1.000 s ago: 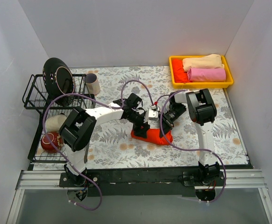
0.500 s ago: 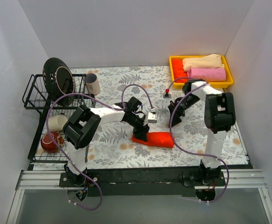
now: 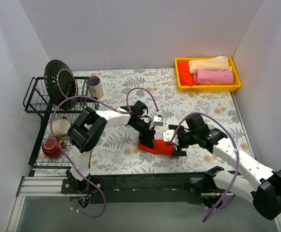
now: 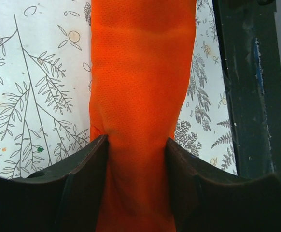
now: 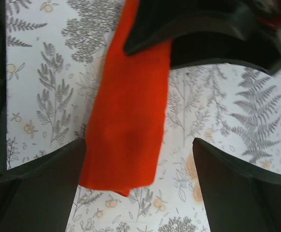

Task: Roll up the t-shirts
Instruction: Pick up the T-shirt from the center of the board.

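**Left jaws clamped on the roll, right jaws wide around its other end**

Top view: the bright orange-red cotton t-shirt (image 3: pixel 156 148), already a soft sausage-shaped roll, lies close to the near edge of the flower-patterned table (image 3: pixel 131 82), about midway along it. Its long axis runs roughly parallel to that edge. The left gripper (image 3: pixel 147 141) sits on its left end and the right gripper (image 3: pixel 175 146) at its right end. In the far right corner, a yellow plastic tray (image 3: pixel 208 88) holds a pale cream rolled shirt (image 3: pixel 209 64) and a pink rolled shirt (image 3: pixel 213 77).

Left wrist view: the jaws stand narrow, both dark fingers (image 4: pixel 90 164) pressed into the roll's sides and holding it. The roll runs straight away from them.

Right wrist view: the jaws stand wide. The roll's free end lies between them, nearer one finger (image 5: pixel 44 179), and does not look pinched. The right arm is the free one. To take this end, its jaws would likely have to close across the long axis.
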Tool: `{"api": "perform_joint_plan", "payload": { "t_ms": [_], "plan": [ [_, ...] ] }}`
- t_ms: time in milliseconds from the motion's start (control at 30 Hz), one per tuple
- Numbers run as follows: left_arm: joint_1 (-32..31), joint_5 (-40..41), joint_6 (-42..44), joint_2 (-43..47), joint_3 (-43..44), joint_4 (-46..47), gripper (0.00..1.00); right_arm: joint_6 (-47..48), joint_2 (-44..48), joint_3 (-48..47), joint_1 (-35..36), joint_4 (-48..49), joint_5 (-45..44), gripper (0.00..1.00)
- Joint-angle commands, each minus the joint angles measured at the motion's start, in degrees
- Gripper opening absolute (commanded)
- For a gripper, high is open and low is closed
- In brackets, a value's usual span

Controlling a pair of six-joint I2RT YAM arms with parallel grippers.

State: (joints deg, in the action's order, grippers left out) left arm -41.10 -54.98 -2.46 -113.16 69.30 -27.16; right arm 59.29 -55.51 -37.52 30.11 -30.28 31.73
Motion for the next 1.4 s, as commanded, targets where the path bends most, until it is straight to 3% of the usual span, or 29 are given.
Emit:
{"api": "perform_joint_plan", "payload": {
  "t_ms": [0, 167, 300, 633, 933, 1000, 1100, 1133, 1367],
  "plan": [
    [-0.4, -0.9, -2.5, -2.9, 1.8, -2.6, 0.47, -4.5, 0.7, 2.9, 8.5, 8.4, -9.5, 0.99],
    [-0.1, -2.1, -3.3, -3.6, 2.1, -1.9, 0.47, -4.7, 0.5, 7.0, 15.1, 16.3, -18.4, 0.99],
    [0.1, -2.2, -3.6, -3.7, 2.2, -1.7, 0.47, -5.0, -1.5, 8.4, 18.1, 18.5, -19.1, 0.99],
    [1.6, -4.4, -4.9, -3.9, 2.2, -1.3, 0.48, -9.3, -6.6, 13.3, 20.3, 29.4, -22.7, 0.99],
    [2.5, -7.1, -4.7, -4.8, 2.4, -2.5, 0.49, -5.0, -11.8, 17.6, 21.5, 40.6, -25.8, 0.97],
    [2.5, -8.6, -5.3, -5.1, 2.4, -2.5, 0.49, -3.2, -13.4, 18.5, 21.6, 41.8, -25.4, 0.92],
    [2.5, -10.4, -6.5, -5.6, 2.4, -2.1, 0.51, -1.2, -15.4, 18.7, 21.6, 40.8, -22.9, 0.76],
    [2.5, -10.7, -6.7, -5.7, 2.3, -2.1, 0.51, 0.3, -16.0, 18.6, 21.6, 40.2, -21.1, 0.64],
    [3.0, -7.9, -6.5, -5.8, 3.0, -1.4, 0.53, 2.5, -19.2, 16.2, 21.5, 32.2, -14.2, 0.26]
  ]
}}
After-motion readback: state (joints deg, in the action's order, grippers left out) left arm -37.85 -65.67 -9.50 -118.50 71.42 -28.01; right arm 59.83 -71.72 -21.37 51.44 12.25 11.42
